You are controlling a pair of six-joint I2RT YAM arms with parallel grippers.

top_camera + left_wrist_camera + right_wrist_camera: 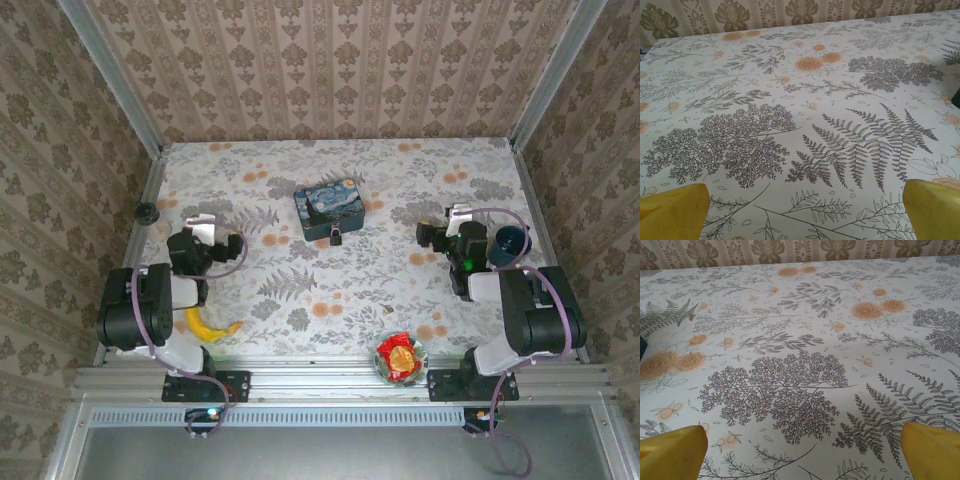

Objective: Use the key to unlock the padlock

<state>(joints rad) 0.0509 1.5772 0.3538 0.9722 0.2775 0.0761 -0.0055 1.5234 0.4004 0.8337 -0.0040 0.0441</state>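
Yellow pads (672, 212) of your left gripper (802, 210) and right gripper (802, 450) stand spread and empty over bare cloth (800, 100), ready to reach. Between them, well apart from both, the padlock (336, 238) sits against the near side of the tin (328, 205), reachable by either. I cannot tell where the key lies.

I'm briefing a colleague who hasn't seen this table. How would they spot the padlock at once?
Find the blue painted tin near the middle of the floral table. The padlock sits at the tin's near edge. It is tiny and black with a thin silvery shackle, far smaller than the tin.
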